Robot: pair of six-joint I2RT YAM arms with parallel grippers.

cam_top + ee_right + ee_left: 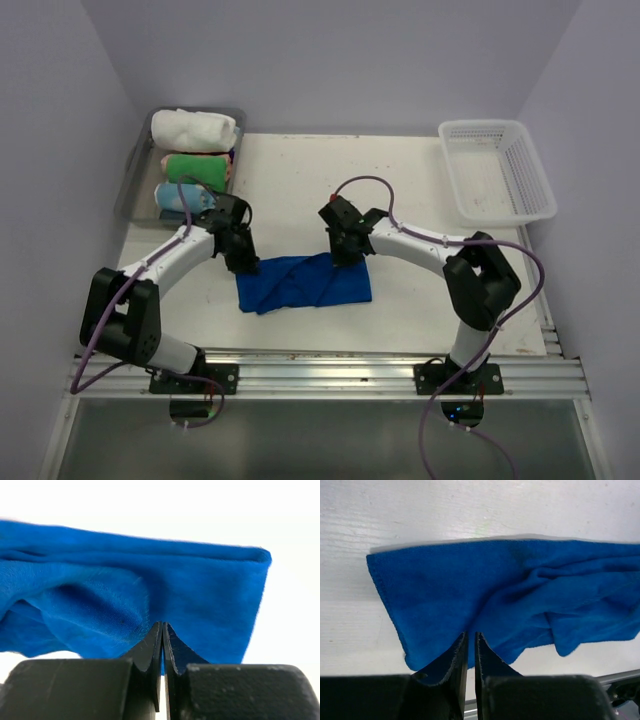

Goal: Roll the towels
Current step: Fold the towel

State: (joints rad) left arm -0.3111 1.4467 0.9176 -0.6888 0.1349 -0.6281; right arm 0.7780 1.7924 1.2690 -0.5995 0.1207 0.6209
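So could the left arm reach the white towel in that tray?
Probably, yes: the white towel lies uncovered in the tray on its side, but the left claw is at the blue towel.

On bench point(400, 200) centre: towel point(303, 283), between arms. At its far-left corner: left hand point(243, 262); at far-right edge: right hand point(345, 258). Far left: tray point(133, 175), rolled towels point(195, 150) inside. Far right: basket point(500, 213).

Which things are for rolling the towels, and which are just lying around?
For the job: blue towel, left gripper, right gripper.
Just lying about: white towel, green towel, pale blue towel, grey tray, white basket.
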